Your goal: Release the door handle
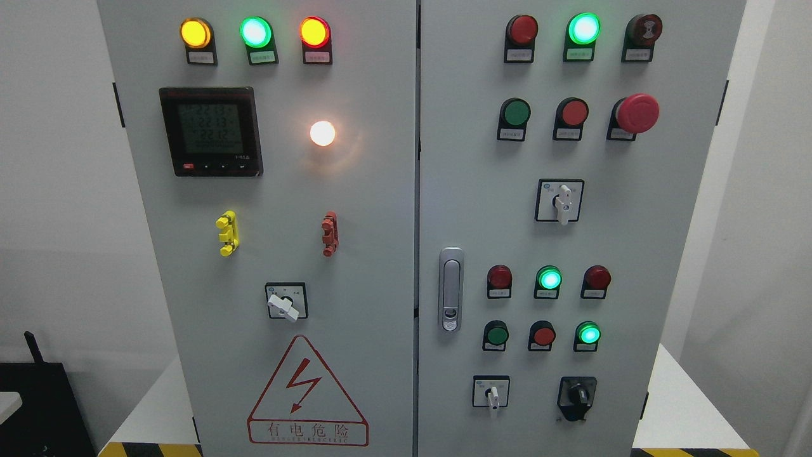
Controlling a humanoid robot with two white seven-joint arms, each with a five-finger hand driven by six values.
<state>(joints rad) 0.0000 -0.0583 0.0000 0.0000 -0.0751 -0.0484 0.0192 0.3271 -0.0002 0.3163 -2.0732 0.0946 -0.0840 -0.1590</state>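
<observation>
We see a grey cabinet (355, 209) with two doors, both closed, split by a dark seam down the middle. The door handle (451, 289) sits on the right door, just right of that seam and a little below the cabinet's mid-height. It is a slim silver bar whose long axis runs straight up and down, lying flat against the door, with its small lock at the lower end, so it points downward. Nothing touches it.

Neither of our hands shows in the head view, so we cannot tell whether the fingers are spread or curled.

Taking the handle as our landmark: up and to its right is a white knob switch (561, 202), its lever hanging downward. Directly right of the handle are three small lamps, the middle one a lit green lamp (549, 278). High above and to the right stands a big red mushroom button (637, 113). To the handle's left, on the other door, sits a white switch (285, 304) tilted sideways, and below that a red warning triangle (307, 395). Far up and left is a dark meter screen (210, 131).
</observation>
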